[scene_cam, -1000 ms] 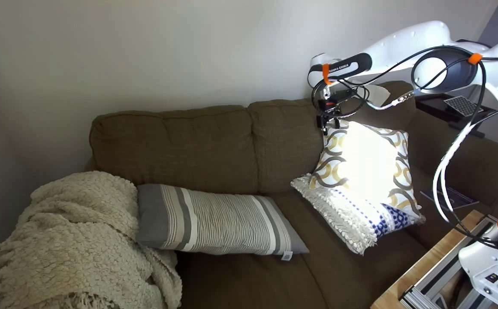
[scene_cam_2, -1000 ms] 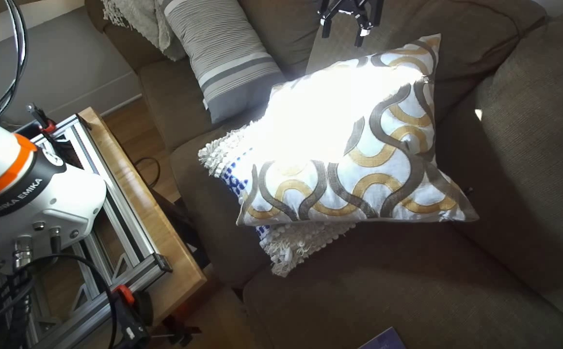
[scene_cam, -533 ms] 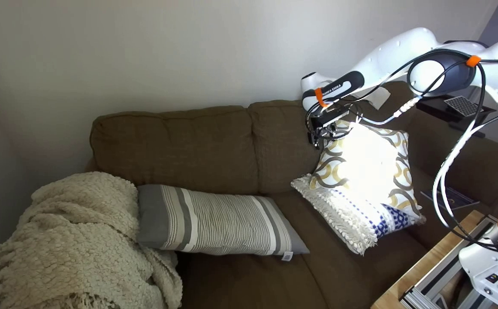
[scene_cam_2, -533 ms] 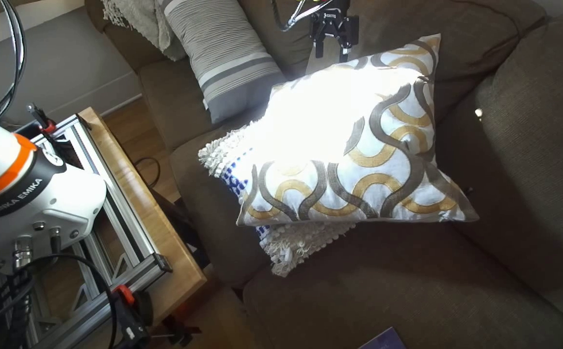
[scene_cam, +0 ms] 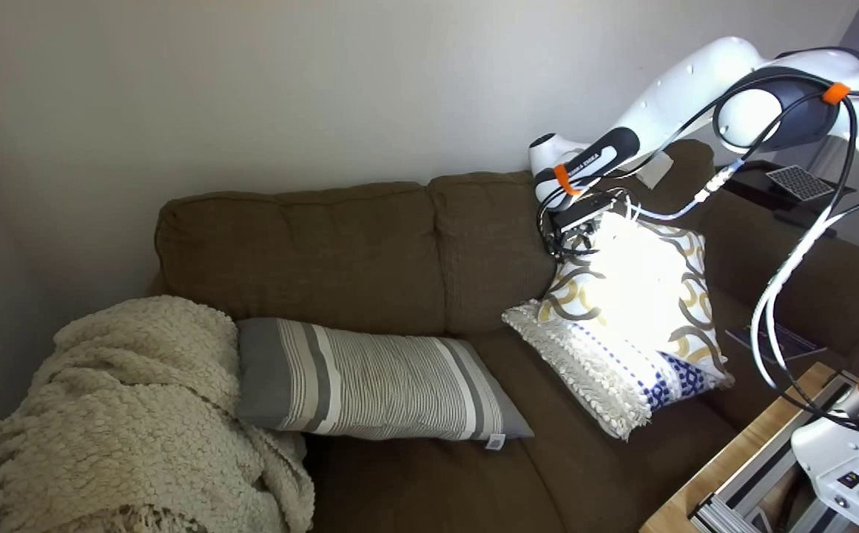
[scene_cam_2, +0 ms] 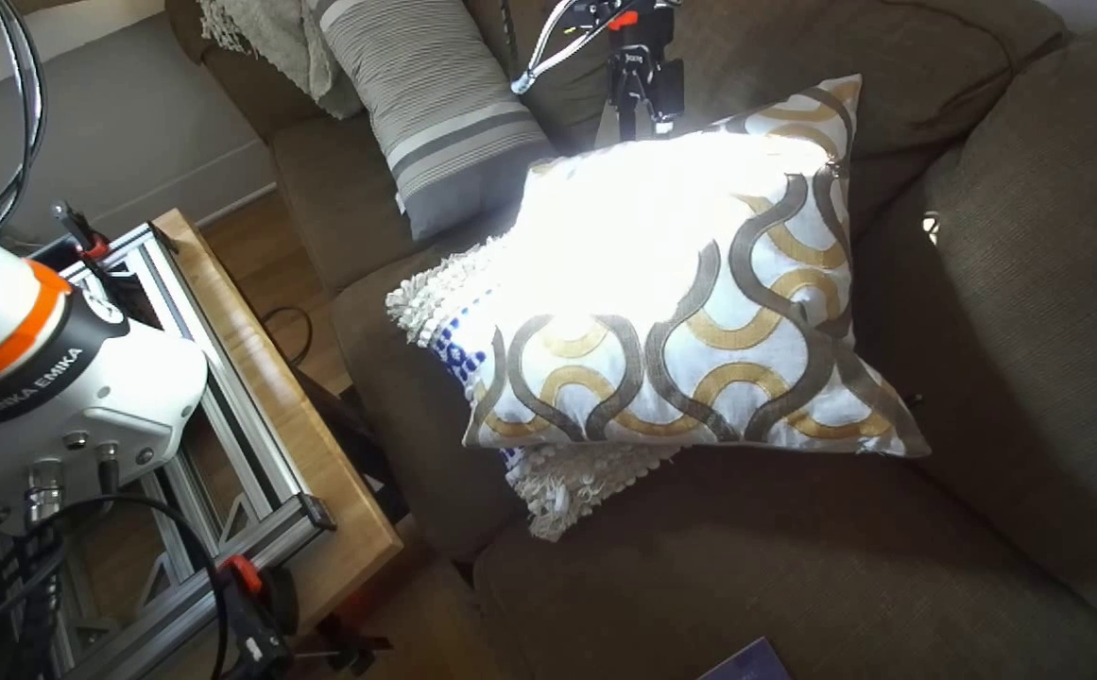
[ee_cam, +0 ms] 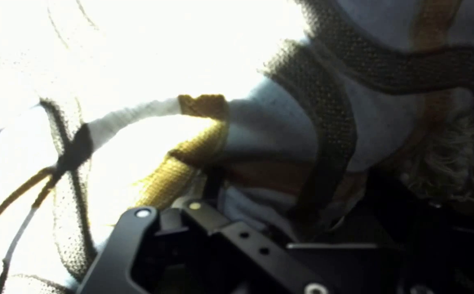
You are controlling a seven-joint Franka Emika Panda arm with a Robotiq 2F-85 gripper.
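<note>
A square pillow with grey and mustard curves lies on the sofa, its middle washed out by bright light in both exterior views. At its upper edge, near the sofa back, is my gripper, tilted downward. In the wrist view the pillow's fabric fills the scene and bunches between the jaws, which stand apart around it. One finger sits beside the mustard fold; the opposite side is in deep shadow. The fingertips are partly hidden by cloth. Beneath it lies a white fringed pillow with blue marks.
A striped grey pillow and a cream knitted blanket lie farther along the brown sofa. The robot's base stands on a wooden table with a metal frame. A book lies on the seat. Cables loop around the arm.
My gripper has come down from above onto the patterned pillow's upper edge, and its fingers look slightly closer together. The pillow has shifted a little.
</note>
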